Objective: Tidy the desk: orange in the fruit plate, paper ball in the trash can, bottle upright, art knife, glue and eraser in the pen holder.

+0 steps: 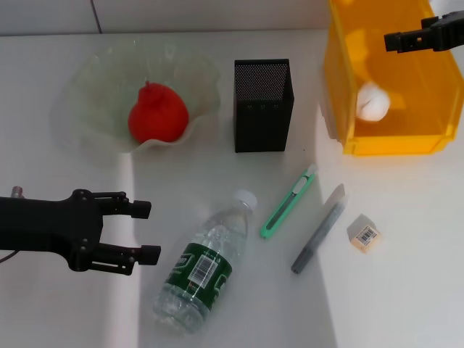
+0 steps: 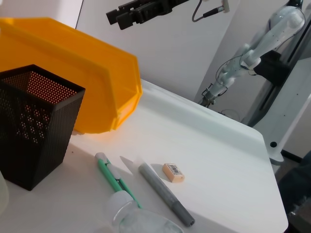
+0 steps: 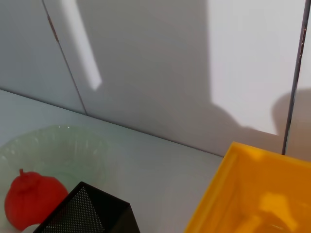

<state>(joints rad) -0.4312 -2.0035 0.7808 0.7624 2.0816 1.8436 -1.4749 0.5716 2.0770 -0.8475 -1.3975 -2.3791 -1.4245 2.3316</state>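
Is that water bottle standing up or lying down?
Lying down. The bottle rests on its side on the desk, white cap pointing toward the pen holder, with the open left gripper beside it.

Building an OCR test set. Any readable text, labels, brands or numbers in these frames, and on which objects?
No text can be read.
Water bottle: green label with a barcode; print too small to read.
Eraser: barcode sticker, digits too small to read.
Green art knife, grey glue stick, black mesh pen holder, yellow trash bin: no visible markings.
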